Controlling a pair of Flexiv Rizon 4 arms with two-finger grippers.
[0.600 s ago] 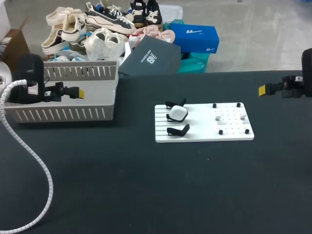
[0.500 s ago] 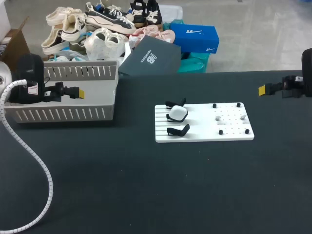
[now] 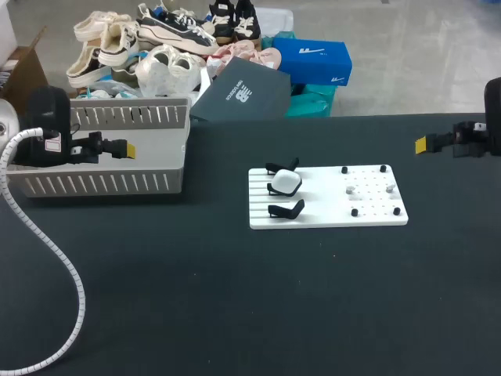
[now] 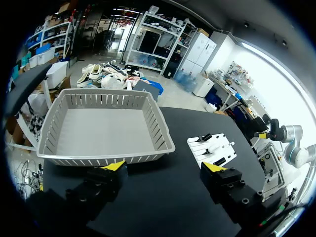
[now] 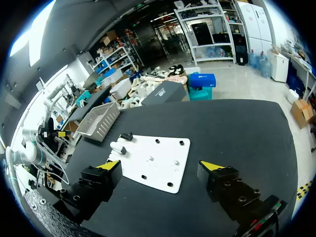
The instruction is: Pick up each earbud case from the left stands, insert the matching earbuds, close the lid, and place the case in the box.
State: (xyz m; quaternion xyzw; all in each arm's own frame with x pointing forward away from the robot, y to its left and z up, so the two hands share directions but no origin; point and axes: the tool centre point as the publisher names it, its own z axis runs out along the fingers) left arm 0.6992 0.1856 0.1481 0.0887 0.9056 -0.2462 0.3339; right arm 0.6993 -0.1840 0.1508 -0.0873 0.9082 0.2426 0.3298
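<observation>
Earbud case (image 3: 285, 182) sits on the board (image 3: 329, 213), none in the box (image 3: 102, 184) left of it; your left gripper (image 4: 165, 167) and right gripper (image 5: 161, 165) gape empty, so every step remains.

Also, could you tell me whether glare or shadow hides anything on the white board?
Head view: the white board is evenly lit; the white earbud case blends faintly into it. Left wrist view: no glare on the board. Right wrist view: soft sheen on the black table, board unshadowed.
</observation>
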